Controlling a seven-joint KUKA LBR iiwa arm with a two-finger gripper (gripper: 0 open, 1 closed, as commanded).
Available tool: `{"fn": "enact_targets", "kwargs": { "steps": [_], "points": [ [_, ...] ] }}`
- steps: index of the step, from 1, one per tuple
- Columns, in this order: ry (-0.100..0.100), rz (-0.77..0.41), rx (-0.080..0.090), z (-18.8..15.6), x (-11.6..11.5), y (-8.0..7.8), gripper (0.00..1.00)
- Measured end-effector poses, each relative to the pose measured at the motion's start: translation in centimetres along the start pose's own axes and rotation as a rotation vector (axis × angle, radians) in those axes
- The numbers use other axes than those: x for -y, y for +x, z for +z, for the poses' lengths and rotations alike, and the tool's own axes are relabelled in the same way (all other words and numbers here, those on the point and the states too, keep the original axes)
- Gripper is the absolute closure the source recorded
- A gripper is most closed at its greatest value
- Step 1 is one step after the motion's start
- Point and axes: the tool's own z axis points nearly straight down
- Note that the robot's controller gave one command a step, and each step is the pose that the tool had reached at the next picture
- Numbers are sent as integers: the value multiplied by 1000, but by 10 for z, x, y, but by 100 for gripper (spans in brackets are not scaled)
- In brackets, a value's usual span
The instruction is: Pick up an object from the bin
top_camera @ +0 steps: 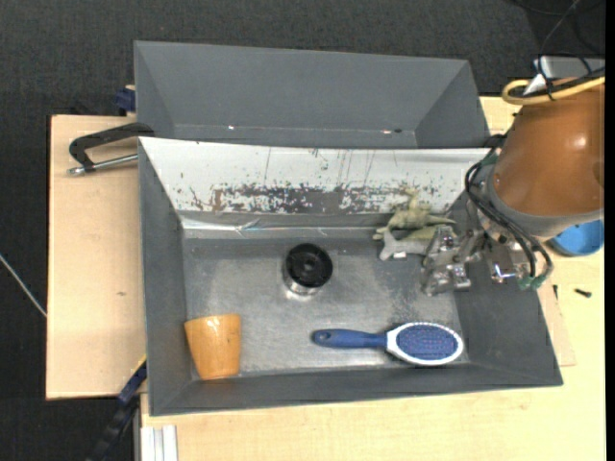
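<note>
the gripper (445, 269) sits low in the right part of the bin (161, 286), close to the floor near the back wall. its opening cannot be read from this view, and nothing can be confirmed in its grasp. just to its left, touching or nearly touching it, lies a pale irregular object (407, 221), cream-green in colour, resting where the floor meets the back wall. this is judged the likeliest candidate for the pick, being the nearest item. the blue hairbrush (396, 342) lies near the front wall, below the gripper and apart from it, handle pointing left. the black round object (307, 266) stands mid-floor, well apart. the orange cup (213, 346) lies on its side in the front left corner, farthest away. behind the gripper, the orange wrist cover (562, 161) hangs over the right rim. to perform the step well: centre the gripper on the bulk of the pale irregular object, not on a thin protruding part. keep clear of the back wall during descent. close only when the object sits squarely inside the grasp. lift straight up, and verify the hold before clearing the rim.
</note>
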Motion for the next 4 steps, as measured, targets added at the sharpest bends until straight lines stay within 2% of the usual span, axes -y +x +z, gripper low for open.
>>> {"fn": "enact_targets", "kwargs": {
  "steps": [1,2,3,4],
  "points": [
    [-2,1,-7,3,-1,1,0],
    [-5,-155,-18,147,-6,8,0],
    [-4,-156,-15,147,-6,9,100],
    [4,-266,1,9,77,-26,100]
  ]
}}
